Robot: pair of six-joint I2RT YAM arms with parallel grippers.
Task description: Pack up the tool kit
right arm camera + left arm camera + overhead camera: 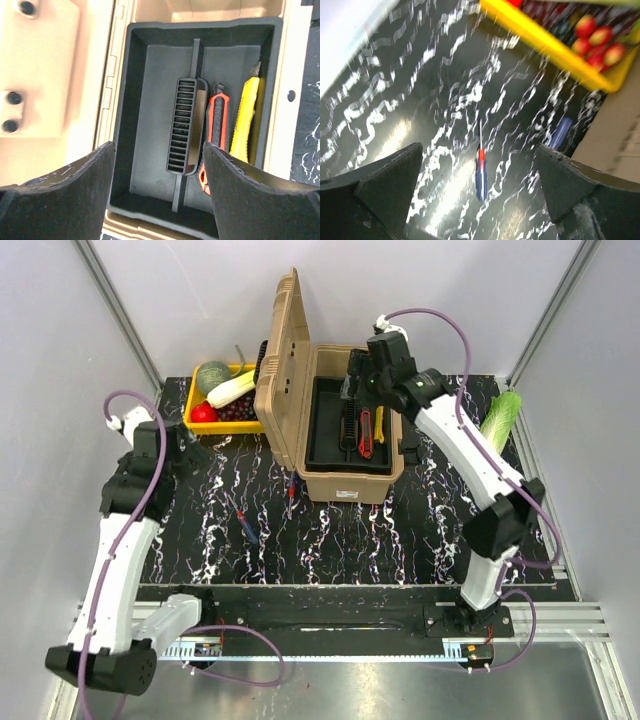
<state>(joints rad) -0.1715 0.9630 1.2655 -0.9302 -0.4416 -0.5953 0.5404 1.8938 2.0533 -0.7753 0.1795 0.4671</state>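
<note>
**Two cutters in the tray, two screwdrivers left to collect**

Plain grey walls enclose a black, white-veined mat (380,540), and on it, towards the back, we find the tan toolbox (345,480) with its lid (283,360) standing upright on the left side. The black inner tray (150,125) sits in the box. Its right compartment holds a red-and-black cutter (216,125) and a yellow cutter (245,120), lying side by side next to the tray's centre handle.

The right gripper (157,146) hovers above the tray with its jaws apart and nothing between them. We judge this arm's part of the step done: its hand is empty and the cutters are in place.

The left gripper (479,147) hangs over the mat, jaws spread wide and empty. It is aimed at a blue-handled screwdriver (481,180) lying flat below it. A second screwdriver (562,132) lies just beside the toolbox's front wall. The yellow crate (545,40) of produce and a cabbage (500,420) at the far right are no part of the job.

We take the step in hand to be the first screwdriver pickup. The next move calls for the left arm to descend, straddle the slim handle crosswise and close firmly. The blur in the left wrist view does not keep us from judging the alignment.
</note>
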